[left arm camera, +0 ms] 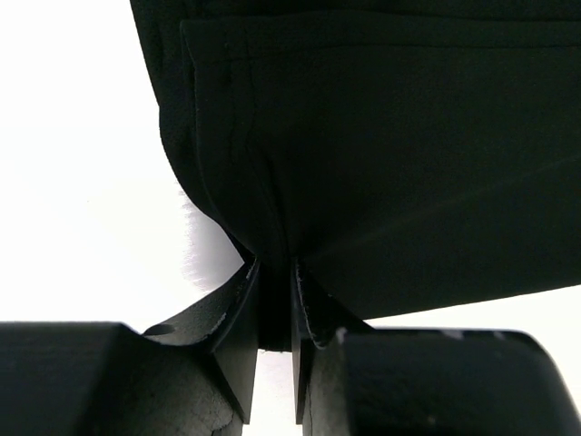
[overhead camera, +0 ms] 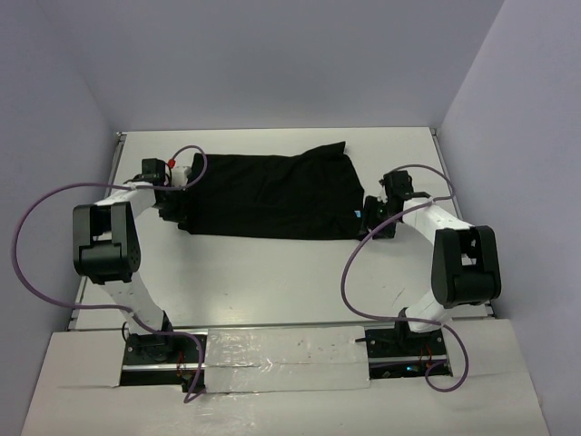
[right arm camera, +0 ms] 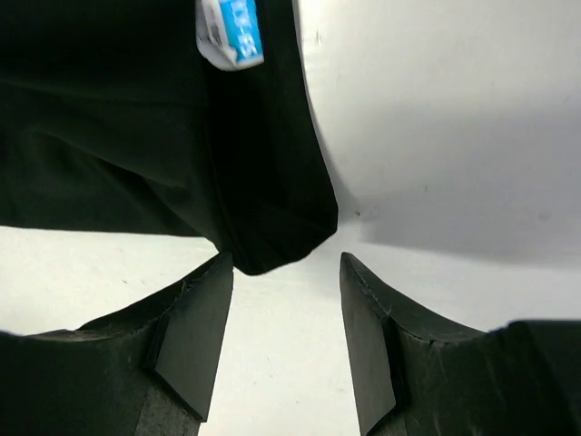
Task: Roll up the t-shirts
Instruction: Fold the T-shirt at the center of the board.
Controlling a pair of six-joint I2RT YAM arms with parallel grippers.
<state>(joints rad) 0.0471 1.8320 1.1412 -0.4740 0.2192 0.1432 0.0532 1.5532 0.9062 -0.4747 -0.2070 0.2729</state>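
The black t-shirt (overhead camera: 272, 195) lies folded into a long band across the middle of the white table (overhead camera: 272, 282). My left gripper (overhead camera: 177, 211) is at the band's left end. In the left wrist view its jaws (left arm camera: 272, 265) stand narrowly apart, and a fold of the t-shirt (left arm camera: 381, 163) fills the gap, its creases drawn in to the tips. My right gripper (overhead camera: 370, 218) is at the right end, by the light-blue neck tag (right arm camera: 231, 32). It is open (right arm camera: 286, 259). A corner of the t-shirt (right arm camera: 136, 136) hangs just ahead of its left fingertip, apart from both pads.
The table's far edge (overhead camera: 272, 132) runs close behind the t-shirt, with grey walls on three sides. Purple cables (overhead camera: 349, 272) loop from both arms over the near table. The arm bases (overhead camera: 272, 359) sit on either side of a taped strip at the near edge.
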